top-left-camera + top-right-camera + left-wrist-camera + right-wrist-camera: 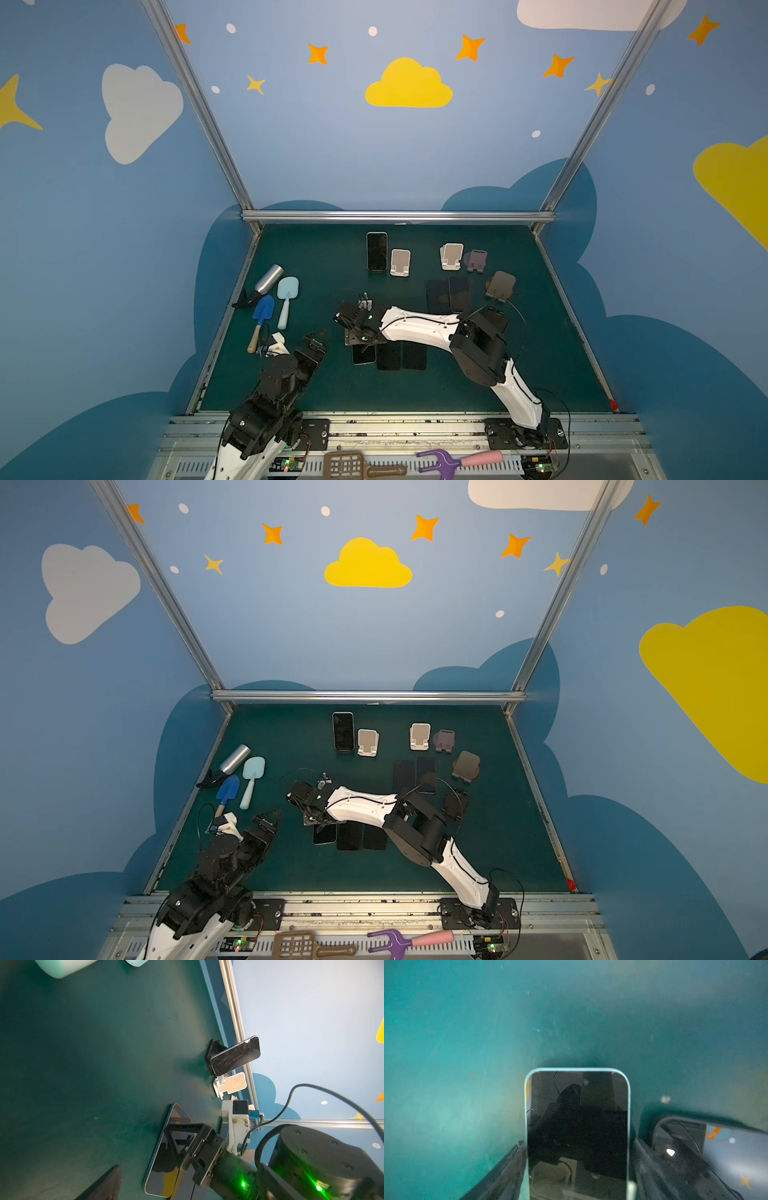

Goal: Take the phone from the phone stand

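Right pincer (577, 1142) flanks phone (577, 1113) edges; open mat (467, 1032) beyond.

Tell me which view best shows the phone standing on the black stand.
Left wrist: the phone appears side-on, leaning on its stand. Both top views show only its dark face, the stand hidden. The right wrist view misses it.

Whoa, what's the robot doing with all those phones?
It's taking phones off their stands. The right pincer reaches across the middle, its fingers either side of a blue-edged phone that lies flat on the green mat beside other phones. Whether it grips that phone is unclear. The left pincer hangs nearby with nothing in it. Another phone at the back sits on a black stand.
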Robot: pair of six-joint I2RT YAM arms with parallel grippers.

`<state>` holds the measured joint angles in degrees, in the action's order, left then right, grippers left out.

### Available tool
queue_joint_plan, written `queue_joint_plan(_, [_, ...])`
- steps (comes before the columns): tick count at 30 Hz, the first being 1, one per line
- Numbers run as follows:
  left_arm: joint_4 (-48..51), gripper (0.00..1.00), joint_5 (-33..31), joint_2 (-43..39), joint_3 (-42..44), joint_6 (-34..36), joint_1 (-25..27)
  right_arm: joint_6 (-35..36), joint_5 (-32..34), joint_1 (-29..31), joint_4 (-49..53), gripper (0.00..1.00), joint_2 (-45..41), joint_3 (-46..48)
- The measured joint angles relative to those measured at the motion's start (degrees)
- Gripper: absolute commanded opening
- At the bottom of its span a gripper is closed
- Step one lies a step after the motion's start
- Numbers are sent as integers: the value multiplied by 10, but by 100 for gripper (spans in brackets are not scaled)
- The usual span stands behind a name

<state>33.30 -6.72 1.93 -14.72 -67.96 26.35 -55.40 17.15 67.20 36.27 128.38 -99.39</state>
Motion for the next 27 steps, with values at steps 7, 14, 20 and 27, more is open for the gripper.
queue_joint_plan(7, [0,100,0,3,0,2,0,24,0,-4,14,81,-38,24])
queue_joint_plan(14, [1,100,0,4,0,2,0,70,24,-20,21,88,-96,24])
queue_joint_plan(20, [7,100,-1,4,0,2,0,137,60,-63,16,93,-122,5])
queue_joint_plan(27, [5,100,-1,27,-1,4,0,235,117,-111,-35,95,-108,-47])
